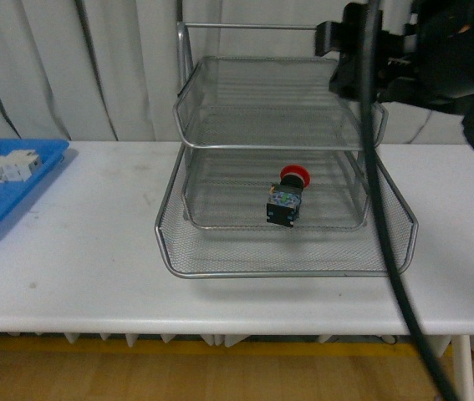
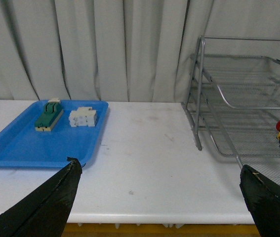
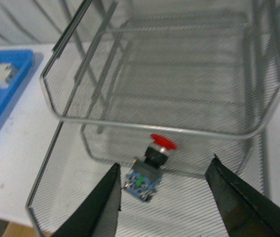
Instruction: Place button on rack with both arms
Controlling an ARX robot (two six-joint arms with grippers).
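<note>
On the tabletop [image 1: 86, 251], wire-mesh rack [image 1: 278, 146]; button [image 1: 286, 199] lying tipped in a lower tray. Right claw [image 3: 162, 197] spread above it, left claw [image 2: 159, 197] spread, well apart — best drawn out forward, clear of the mesh.

The button [image 1: 286, 197] lies on its side in the rack [image 1: 220, 251].

One button [image 1: 286, 197], one rack [image 1: 220, 134], one blue tray [image 2: 16, 143], two blocks [image 2: 65, 118].
</note>
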